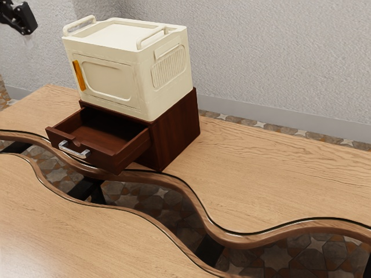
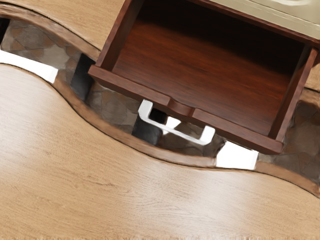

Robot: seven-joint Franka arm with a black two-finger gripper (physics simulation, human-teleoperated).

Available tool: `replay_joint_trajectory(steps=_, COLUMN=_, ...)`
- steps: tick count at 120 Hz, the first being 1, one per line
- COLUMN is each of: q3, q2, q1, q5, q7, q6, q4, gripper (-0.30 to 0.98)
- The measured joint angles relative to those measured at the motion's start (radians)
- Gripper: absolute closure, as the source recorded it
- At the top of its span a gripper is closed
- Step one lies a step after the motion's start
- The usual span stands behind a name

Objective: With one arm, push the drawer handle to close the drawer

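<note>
A dark red-brown wooden drawer [image 1: 106, 160] stands open left of centre in the exterior view, its silver metal handle [image 2: 175, 132] toward the lower left. A cream plastic box [image 1: 109, 80] sits atop its cabinet [image 1: 177, 130]. The black gripper [image 1: 29, 28] hangs upper left, well apart; whether its fingers are parted, I can't tell.

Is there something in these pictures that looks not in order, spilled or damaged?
The drawer sticks out of its cabinet, its handle over the wavy gap in the table; no spill or damage shows.
</note>
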Motion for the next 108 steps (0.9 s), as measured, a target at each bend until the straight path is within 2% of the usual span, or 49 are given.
replay_joint_trajectory(steps=17, q3=-0.011, q2=0.026, q1=-0.02, q5=-0.007, q7=-0.031, q6=-0.038, q4=-0.016, gripper=0.0)
replay_joint_trajectory(steps=26, q3=-0.097, q2=0.023, q1=0.061, q5=-0.027, q7=-0.037, q6=-0.049, q4=-0.082, gripper=0.01)
replay_joint_trajectory(steps=37, q3=-0.173, q2=0.0, q1=0.145, q5=-0.047, q7=-0.043, q6=-0.041, q4=-0.2, gripper=0.19)
replay_joint_trajectory(steps=47, q3=-0.195, q2=-0.049, q1=0.198, q5=-0.067, q7=-0.048, q6=-0.004, q4=-0.332, gripper=0.4)
replay_joint_trajectory(steps=58, q3=-0.2, q2=-0.114, q1=0.234, q5=-0.063, q7=-0.045, q6=0.055, q4=-0.487, gripper=0.56)
replay_joint_trajectory(steps=71, q3=-0.196, q2=-0.17, q1=0.282, q5=-0.035, q7=-0.03, q6=0.136, q4=-0.646, gripper=0.67)
replay_joint_trajectory(steps=93, q3=-0.153, q2=-0.182, q1=0.329, q5=0.019, q7=0.023, q6=0.302, q4=-0.833, gripper=0.74)
replay_joint_trajectory(steps=108, q3=-0.105, q2=-0.128, q1=0.315, q5=0.066, q7=0.06, q6=0.438, q4=-0.865, gripper=0.77)
